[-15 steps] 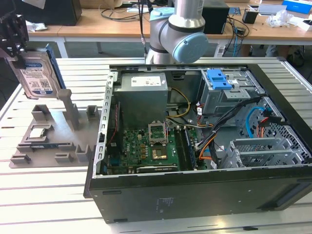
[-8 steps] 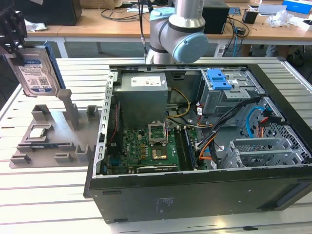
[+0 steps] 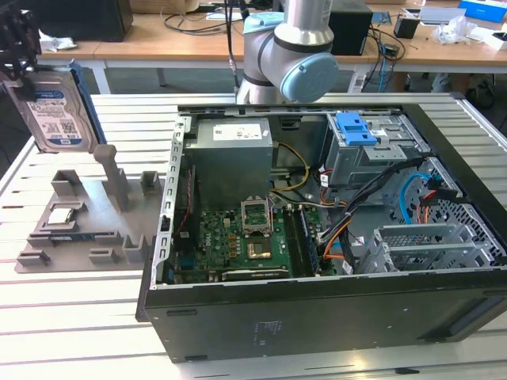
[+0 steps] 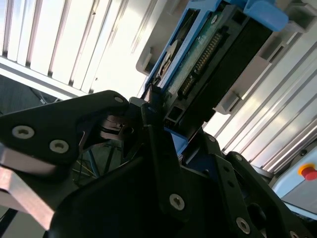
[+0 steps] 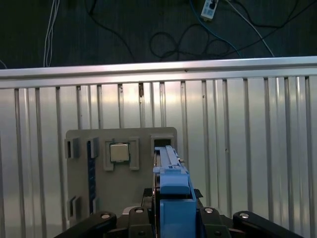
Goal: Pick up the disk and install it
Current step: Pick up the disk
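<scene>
1. The disk [image 3: 54, 111] was held upright above the grey tray [image 3: 95, 229], apart from the computer case [image 3: 317, 317].
2. The gripper [image 3: 24, 70] was closed onto its top edge.
3. With so narrow a hold, the disk could be tilted or dropped.

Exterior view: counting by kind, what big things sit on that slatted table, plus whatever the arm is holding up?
Open computer case: 1
Grey parts tray: 1
Disk, held in the gripper: 1
Total: 3
</scene>
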Controlling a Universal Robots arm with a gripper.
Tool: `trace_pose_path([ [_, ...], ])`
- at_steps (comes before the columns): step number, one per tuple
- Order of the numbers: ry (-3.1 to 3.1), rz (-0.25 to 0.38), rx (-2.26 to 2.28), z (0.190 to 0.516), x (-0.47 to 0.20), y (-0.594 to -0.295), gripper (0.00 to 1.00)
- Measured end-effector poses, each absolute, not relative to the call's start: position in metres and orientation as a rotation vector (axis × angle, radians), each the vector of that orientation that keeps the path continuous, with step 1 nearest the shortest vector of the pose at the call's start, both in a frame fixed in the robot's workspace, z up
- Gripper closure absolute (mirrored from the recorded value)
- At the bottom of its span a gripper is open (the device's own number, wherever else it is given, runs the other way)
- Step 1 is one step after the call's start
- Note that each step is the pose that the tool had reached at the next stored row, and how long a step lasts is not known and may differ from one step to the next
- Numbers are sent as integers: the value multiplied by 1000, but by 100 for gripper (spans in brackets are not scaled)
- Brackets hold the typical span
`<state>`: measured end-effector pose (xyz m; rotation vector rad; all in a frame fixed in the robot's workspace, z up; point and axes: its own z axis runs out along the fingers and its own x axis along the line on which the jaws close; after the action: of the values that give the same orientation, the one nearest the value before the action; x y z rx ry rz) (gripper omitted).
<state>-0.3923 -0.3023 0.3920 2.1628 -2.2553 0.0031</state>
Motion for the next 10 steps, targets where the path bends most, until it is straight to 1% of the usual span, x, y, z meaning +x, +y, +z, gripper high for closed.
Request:
trace_pose_path([
  [10,-2255,3,2163,411,-392,-302,63],
])
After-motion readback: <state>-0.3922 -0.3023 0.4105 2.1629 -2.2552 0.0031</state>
